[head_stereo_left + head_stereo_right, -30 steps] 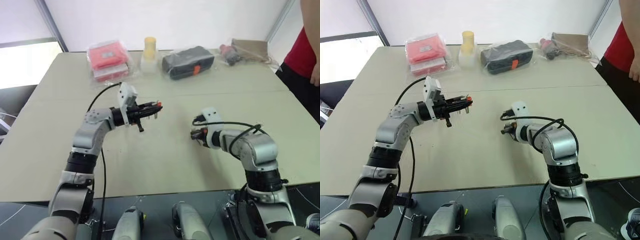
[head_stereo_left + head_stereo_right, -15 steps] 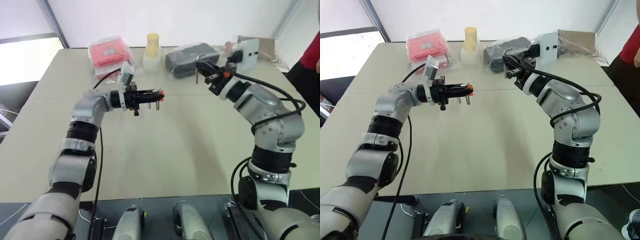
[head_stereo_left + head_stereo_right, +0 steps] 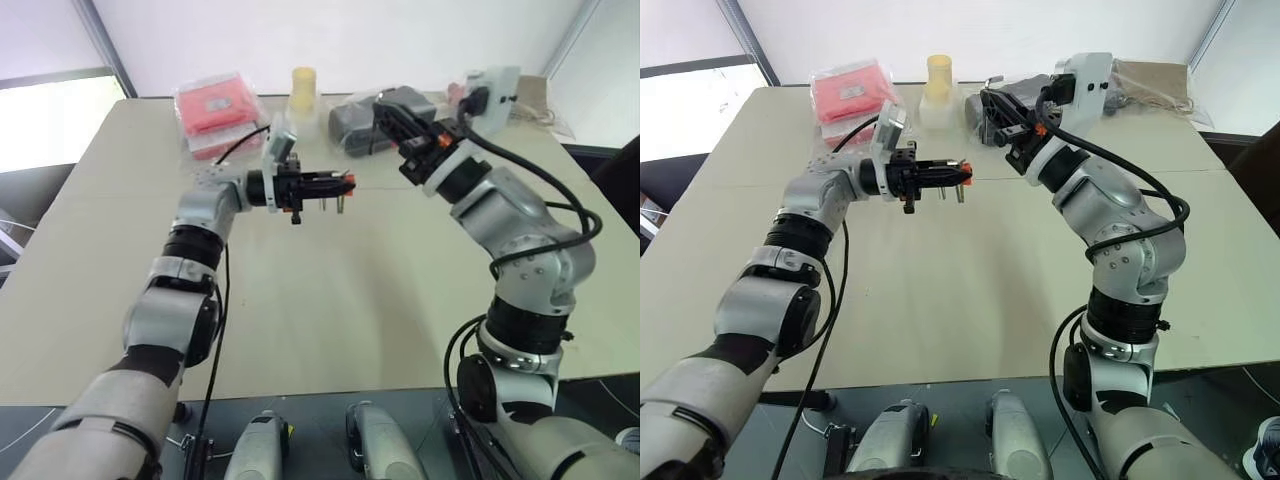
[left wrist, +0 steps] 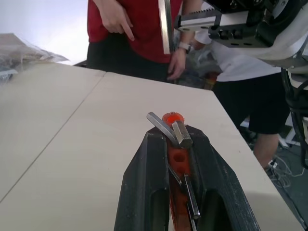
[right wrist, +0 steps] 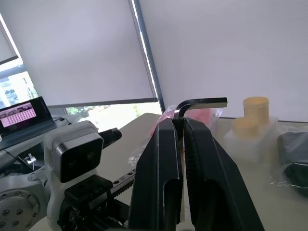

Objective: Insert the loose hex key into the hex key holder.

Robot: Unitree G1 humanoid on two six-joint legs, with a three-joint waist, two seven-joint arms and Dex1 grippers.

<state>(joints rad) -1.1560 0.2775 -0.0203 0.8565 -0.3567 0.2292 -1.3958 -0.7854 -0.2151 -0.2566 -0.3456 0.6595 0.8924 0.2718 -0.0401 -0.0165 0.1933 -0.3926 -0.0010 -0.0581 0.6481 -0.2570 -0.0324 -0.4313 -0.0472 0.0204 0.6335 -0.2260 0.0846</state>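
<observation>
left eye view: both arms are raised over the table (image 3: 330,300). the left gripper (image 3: 338,181) points level toward the right arm, its two black fingers clamped on the hex key holder (image 3: 345,180), an orange-red block whose thin metal keys hang down from it. in the left wrist view the holder (image 4: 176,159) sits between the fingers with a couple of grey keys crossing its tip. the right gripper (image 3: 388,112) is above and just beyond the holder, apart from it, its fingers pressed together on the loose hex key (image 5: 192,107), whose short bent end sticks out sideways past the fingertips. a red package (image 3: 213,112) lies on the table's far side beyond the holder
</observation>
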